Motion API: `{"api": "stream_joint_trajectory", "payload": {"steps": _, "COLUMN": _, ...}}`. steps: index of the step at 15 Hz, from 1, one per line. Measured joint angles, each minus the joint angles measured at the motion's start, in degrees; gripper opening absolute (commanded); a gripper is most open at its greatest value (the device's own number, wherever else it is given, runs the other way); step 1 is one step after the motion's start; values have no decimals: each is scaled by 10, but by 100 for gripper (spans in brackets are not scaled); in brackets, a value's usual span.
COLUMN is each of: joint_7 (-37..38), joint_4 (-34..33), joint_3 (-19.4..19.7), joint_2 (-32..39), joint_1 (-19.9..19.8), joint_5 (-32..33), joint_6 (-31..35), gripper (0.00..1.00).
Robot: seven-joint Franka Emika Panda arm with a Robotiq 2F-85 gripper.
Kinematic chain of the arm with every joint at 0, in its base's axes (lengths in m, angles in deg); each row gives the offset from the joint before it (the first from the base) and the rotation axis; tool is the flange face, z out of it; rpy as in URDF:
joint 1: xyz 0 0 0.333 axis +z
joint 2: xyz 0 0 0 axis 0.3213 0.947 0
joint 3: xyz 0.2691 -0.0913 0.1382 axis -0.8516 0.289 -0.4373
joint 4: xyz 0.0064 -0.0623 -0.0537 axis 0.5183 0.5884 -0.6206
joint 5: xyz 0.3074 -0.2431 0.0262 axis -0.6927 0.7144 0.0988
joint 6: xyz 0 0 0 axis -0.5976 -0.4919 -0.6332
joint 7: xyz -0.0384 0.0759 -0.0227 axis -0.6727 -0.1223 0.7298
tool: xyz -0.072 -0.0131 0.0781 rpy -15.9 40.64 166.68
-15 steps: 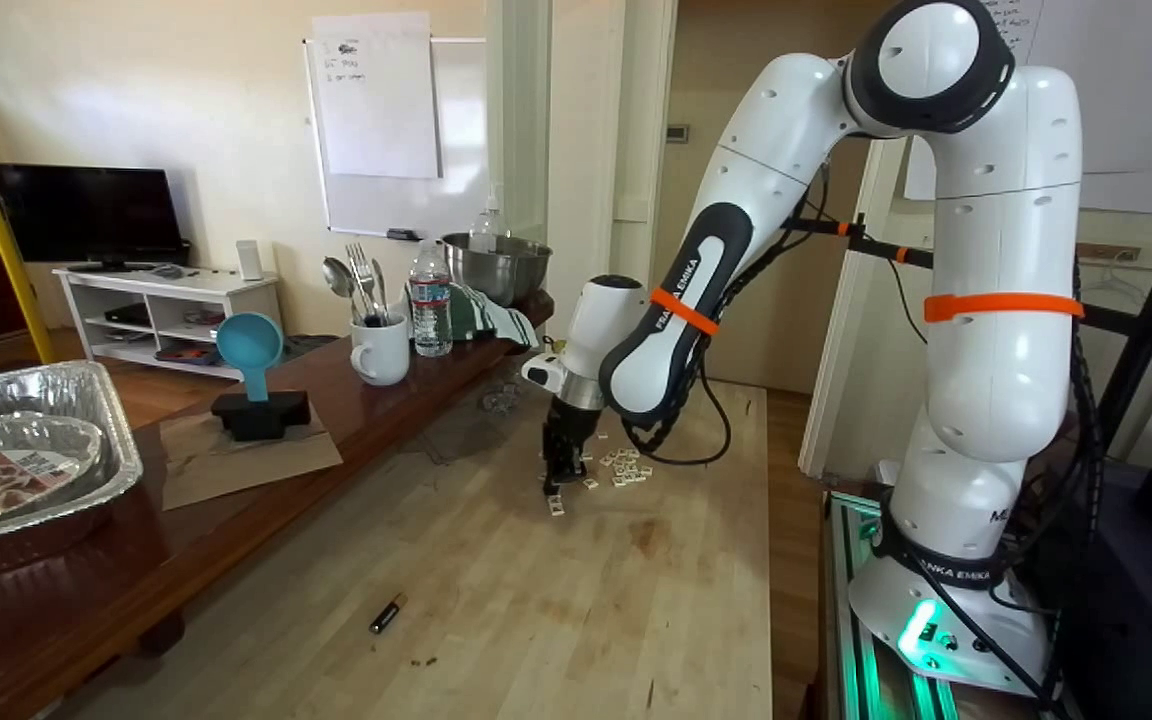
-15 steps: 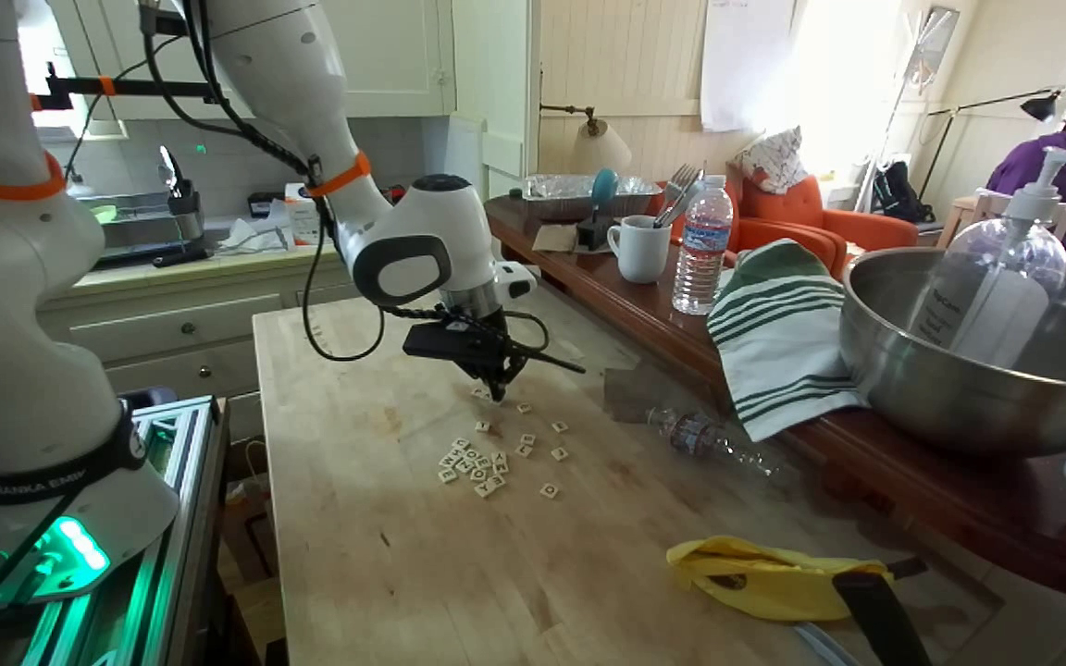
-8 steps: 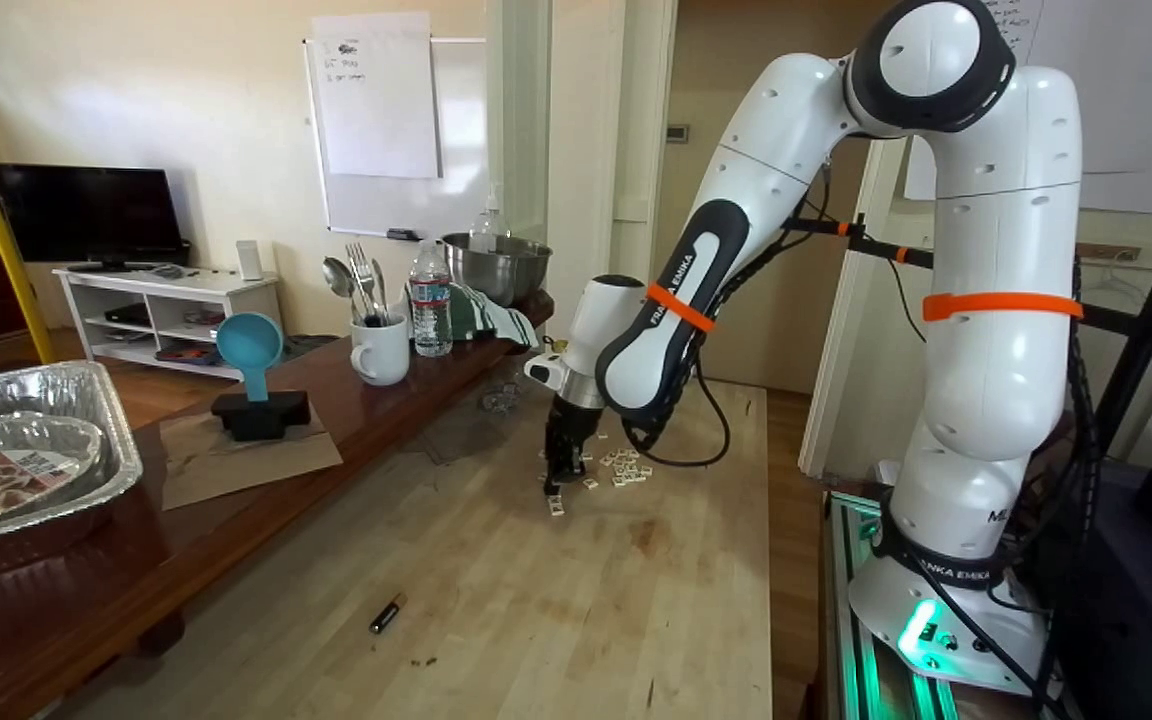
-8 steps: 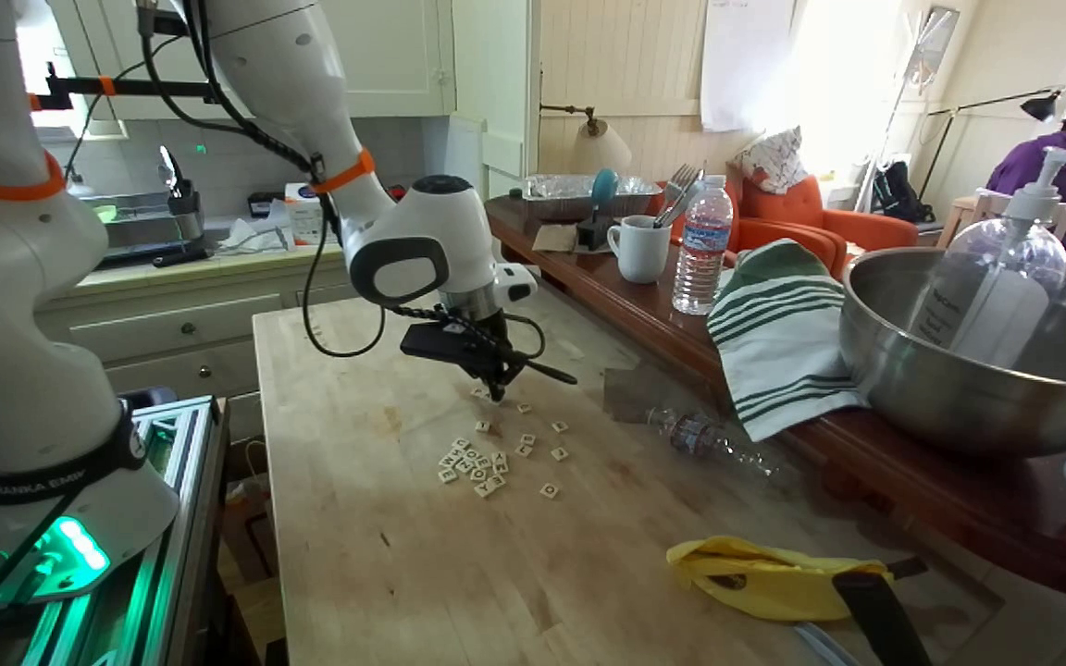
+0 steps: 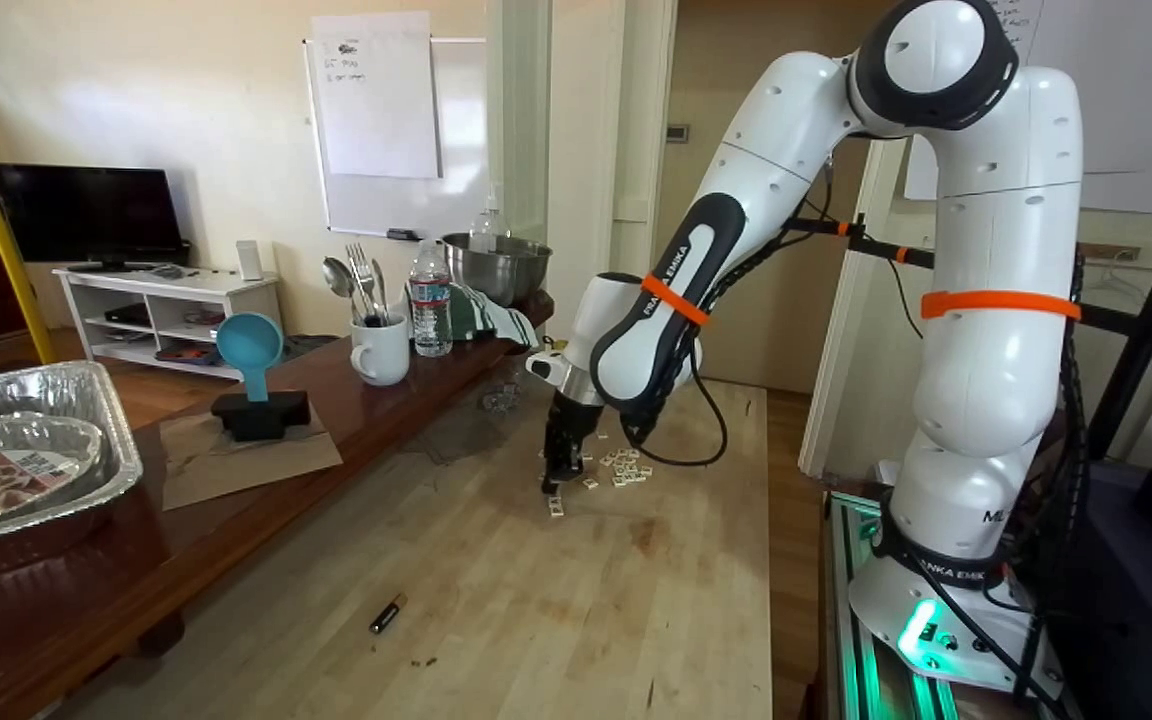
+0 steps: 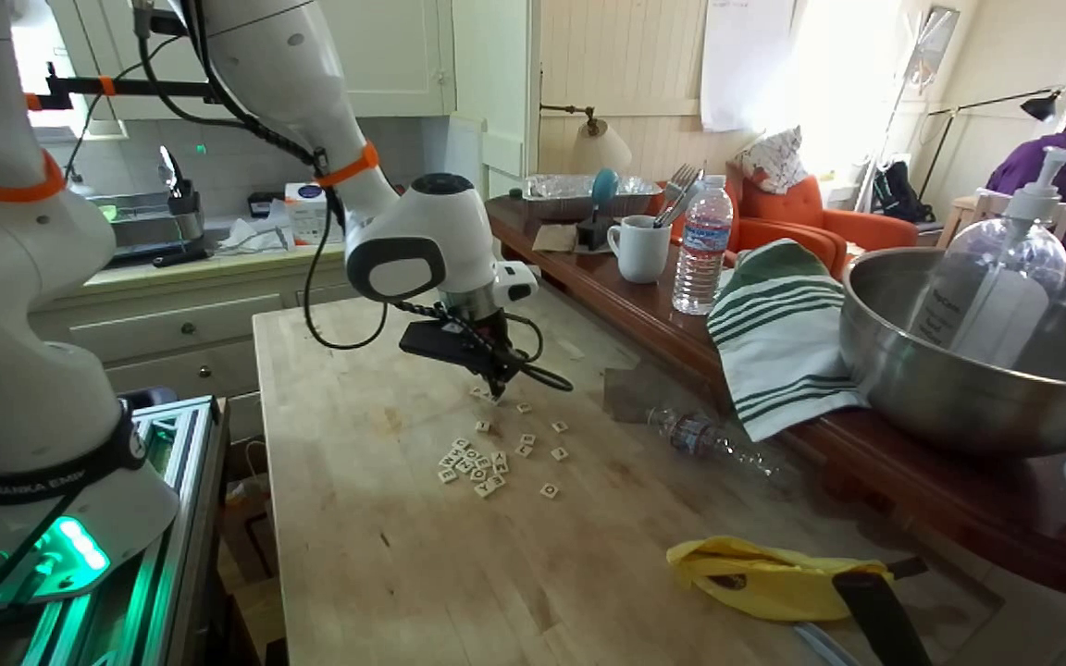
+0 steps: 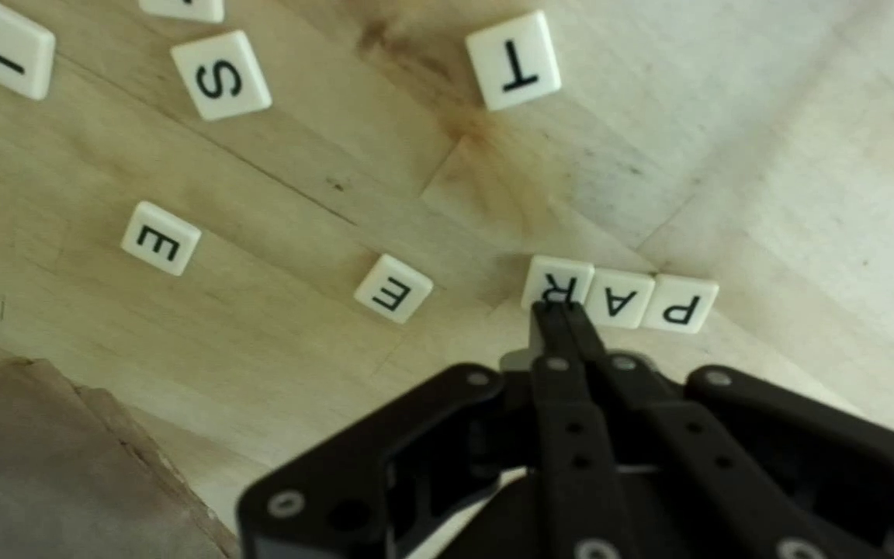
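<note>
My gripper (image 7: 557,305) is shut with nothing visible between its fingers. Its tips overlap the lower part of the white R tile (image 7: 552,273); whether they press on it I cannot tell. The A tile (image 7: 619,298) and P tile (image 7: 680,303) lie beside it in a touching row. An E tile (image 7: 393,288) lies apart to the left, another E tile (image 7: 161,238) farther left. A T tile (image 7: 514,60), S tile (image 7: 221,75) and J tile (image 7: 7,49) lie higher up. The gripper shows low over the table in both exterior views (image 5: 549,488) (image 6: 496,396).
A cluster of letter tiles (image 6: 476,461) lies on the wooden table (image 6: 385,555). A battery (image 5: 388,613), a plastic bottle (image 6: 704,437) and a yellow pouch (image 6: 774,578) also lie there. A raised dark shelf (image 5: 266,500) with a mug (image 5: 380,350) borders the table.
The forearm and wrist have shifted and turned slightly, and the cable at the wrist has swung. The fingertips stay near the same tile row. The tiles show no clear movement.
</note>
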Motion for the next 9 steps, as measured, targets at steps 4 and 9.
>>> {"api": "stream_joint_trajectory", "payload": {"steps": 4, "joint_7": -12, "joint_4": 0, "joint_3": -19, "joint_2": -7, "joint_1": -23, "joint_5": -10, "joint_6": 0, "gripper": 0}}
{"api": "stream_joint_trajectory", "payload": {"steps": 9, "joint_7": -34, "joint_4": 16, "joint_3": -19, "joint_2": -31, "joint_1": -33, "joint_5": -6, "joint_6": 0, "gripper": 0}}
